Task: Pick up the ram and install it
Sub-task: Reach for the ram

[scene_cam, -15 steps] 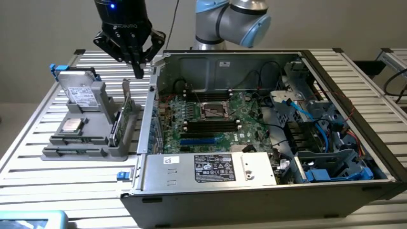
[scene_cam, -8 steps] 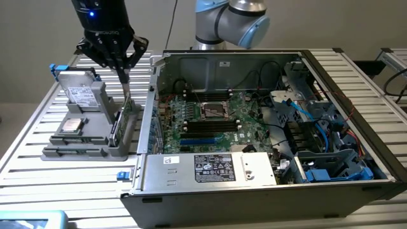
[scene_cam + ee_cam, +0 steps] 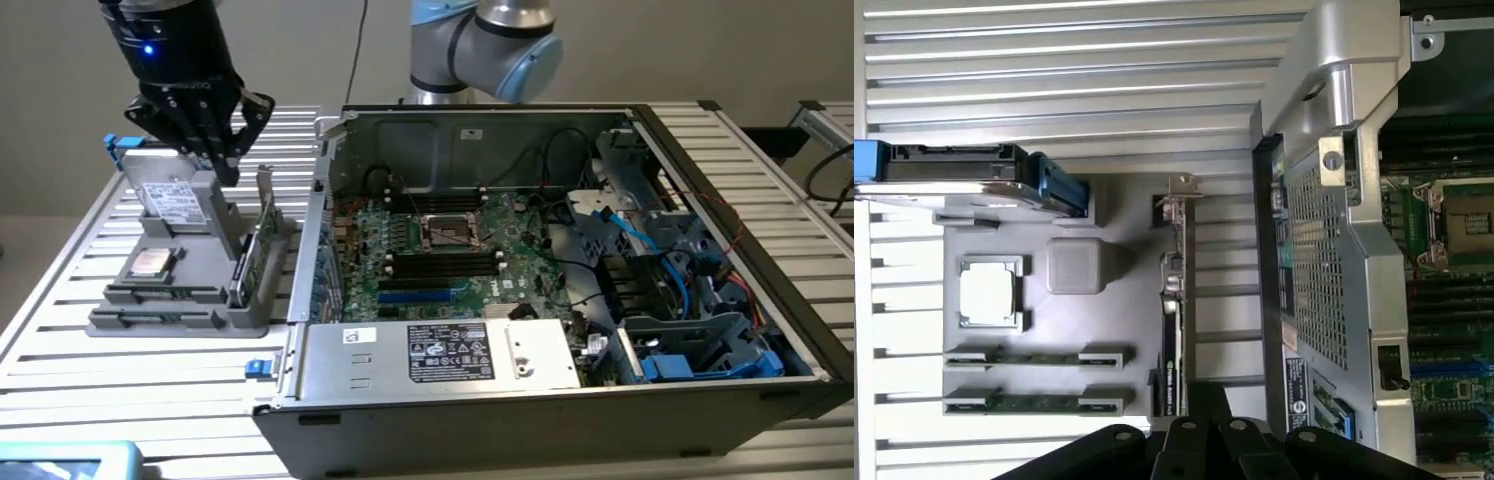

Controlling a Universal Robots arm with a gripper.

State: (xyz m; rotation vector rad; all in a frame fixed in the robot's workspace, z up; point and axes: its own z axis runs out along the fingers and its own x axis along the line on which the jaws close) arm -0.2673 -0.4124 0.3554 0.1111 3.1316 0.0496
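I stand beside the table (image 3: 54, 330) and I see the arm (image 3: 481, 45) holding its jaws high over the grey holder (image 3: 174, 330), at the exterior view's left. The jaws are together and nothing is between them. In the wrist view their dark fingertips (image 3: 1184, 440) show at the edge of the picture, pressed close to each other. I think the arm hangs there so that the wrist camera can look straight down on the parts.

The ram (image 3: 1034, 355) stands on its long edge in its own groove of the holder, kept at both ends by small grey clips, and a second stick (image 3: 1034, 403) stands in the groove just beside it. In the exterior view they sit at the front end of the holder (image 3: 160, 293), well apart from the jaws. Such grooves probably keep each stick at a known place and angle, so that a grasp will find it.

The same holder carries a square processor (image 3: 989, 292), a drive (image 3: 167, 200) at its far end and a taller card (image 3: 260, 240) standing on its edge.

The computer case (image 3: 441, 360) lies on its side with the cover off, so the motherboard (image 3: 441, 250) faces up and its long slots (image 3: 441, 265) can be reached from above. Nothing of the task looks done yet.
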